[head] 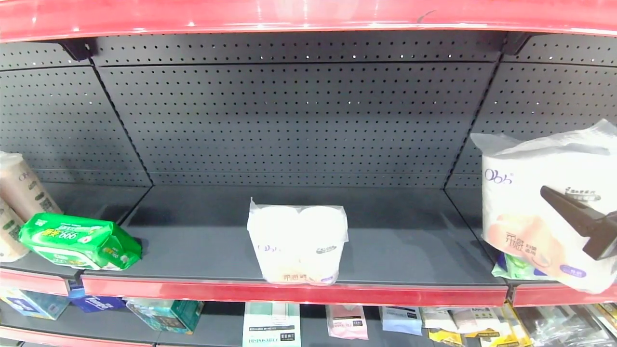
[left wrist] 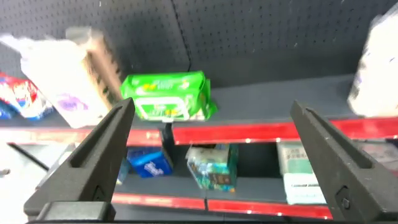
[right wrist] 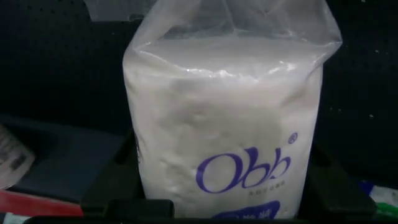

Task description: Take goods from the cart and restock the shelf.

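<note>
My right gripper (head: 549, 189) is shut on a plastic-wrapped white tissue-roll pack (head: 520, 217), held tilted above the right end of the dark shelf (head: 193, 231); one dark finger (head: 578, 214) lies across its front. In the right wrist view that pack (right wrist: 224, 124) sits between the jaws of the right gripper (right wrist: 227, 193). A matching pack (head: 298, 243) stands upright at the shelf's front middle. My left gripper (left wrist: 211, 109) is open with nothing in it, facing the shelf's left end, where a green wipes pack (left wrist: 166, 96) lies.
The green wipes pack (head: 79, 241) and beige paper rolls (head: 21, 193) sit at the shelf's left end. Small green packs (head: 518, 267) lie under the held pack. A red price strip (head: 289, 291) edges the shelf. The lower shelf holds several assorted packages (head: 270, 323).
</note>
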Controlling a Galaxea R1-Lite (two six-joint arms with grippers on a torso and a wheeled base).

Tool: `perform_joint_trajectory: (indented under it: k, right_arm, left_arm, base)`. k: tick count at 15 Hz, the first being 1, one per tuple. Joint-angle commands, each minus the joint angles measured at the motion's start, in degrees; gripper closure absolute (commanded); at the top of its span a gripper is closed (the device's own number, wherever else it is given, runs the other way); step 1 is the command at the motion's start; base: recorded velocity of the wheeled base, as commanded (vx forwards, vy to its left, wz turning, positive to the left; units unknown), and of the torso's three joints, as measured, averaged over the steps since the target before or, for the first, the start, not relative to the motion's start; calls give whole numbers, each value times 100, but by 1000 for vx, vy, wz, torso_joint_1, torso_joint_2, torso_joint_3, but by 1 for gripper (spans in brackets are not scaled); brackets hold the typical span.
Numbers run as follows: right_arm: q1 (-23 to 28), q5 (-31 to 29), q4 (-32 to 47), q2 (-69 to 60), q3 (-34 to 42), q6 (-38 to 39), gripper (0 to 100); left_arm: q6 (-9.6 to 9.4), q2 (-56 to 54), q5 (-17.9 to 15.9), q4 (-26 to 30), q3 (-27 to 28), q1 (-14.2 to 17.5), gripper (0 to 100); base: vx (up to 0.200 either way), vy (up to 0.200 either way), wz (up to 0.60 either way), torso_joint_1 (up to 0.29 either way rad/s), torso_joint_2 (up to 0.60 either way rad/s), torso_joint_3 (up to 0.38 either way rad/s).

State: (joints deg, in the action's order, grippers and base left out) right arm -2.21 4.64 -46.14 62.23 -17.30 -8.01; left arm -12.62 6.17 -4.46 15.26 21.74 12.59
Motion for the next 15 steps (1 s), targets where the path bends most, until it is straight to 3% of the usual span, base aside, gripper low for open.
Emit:
perform_joint_trajectory:
  k: [1, 4, 8, 9, 12, 15]
  right_arm:
    - [-8, 239, 0, 272, -89, 10, 100]
    - [-298, 476, -88, 949, -327, 71, 100]
    - [-729, 476, -457, 1810, -757, 300, 100]
    - [-781, 476, -659, 2003, -722, 300, 100]
    - [-825, 494, -1081, 2495, -775, 309, 100]
    - [-816, 494, -1099, 2583, -845, 318, 100]
  left_arm:
    - [22, -98, 7, -6, -108, 6, 0]
    - [260, -503, 24, -6, -477, 6, 0]
    - [980, -617, 121, -173, -978, 24, 0]
    - [1077, -617, 59, -225, -1189, 6, 0]
    - [1191, -617, 235, -1052, -1831, -2, 0]
    - [1367, -564, 587, -1069, -1831, 156, 0]
  base:
    - [0, 0, 0, 0, 0, 0]
    - [0, 0, 0, 0, 0, 0]
    - [0, 0, 0, 0, 0, 0]
    - [0, 0, 0, 0, 0, 0]
    - [0, 0, 0, 0, 0, 0]
    - [0, 0, 0, 0, 0, 0]
